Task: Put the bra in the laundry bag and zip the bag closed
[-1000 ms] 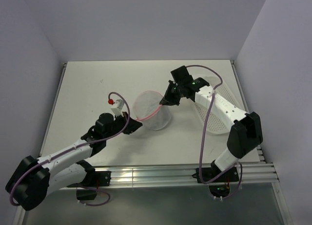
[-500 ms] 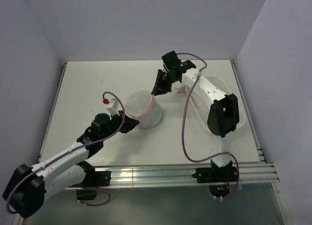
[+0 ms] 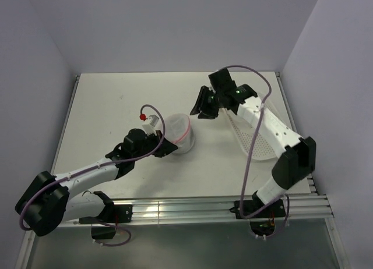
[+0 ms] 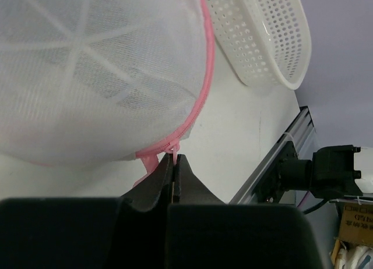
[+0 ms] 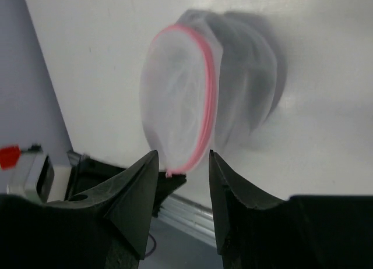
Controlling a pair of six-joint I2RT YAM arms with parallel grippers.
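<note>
Worryingly, the left gripper (image 4: 175, 164) pinches just the thin zipper tab (image 4: 173, 148) of the bag (image 4: 99, 77), which could slip; the right gripper (image 5: 182, 158) gapes empty.

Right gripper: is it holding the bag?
No, the right gripper is open with nothing between its jaws, and the bag lies beyond it.

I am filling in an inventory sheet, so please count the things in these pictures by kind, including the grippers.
Mesh laundry bag: 1
White perforated basket: 1
Grippers: 2 (left gripper, right gripper)
Total: 4
</note>
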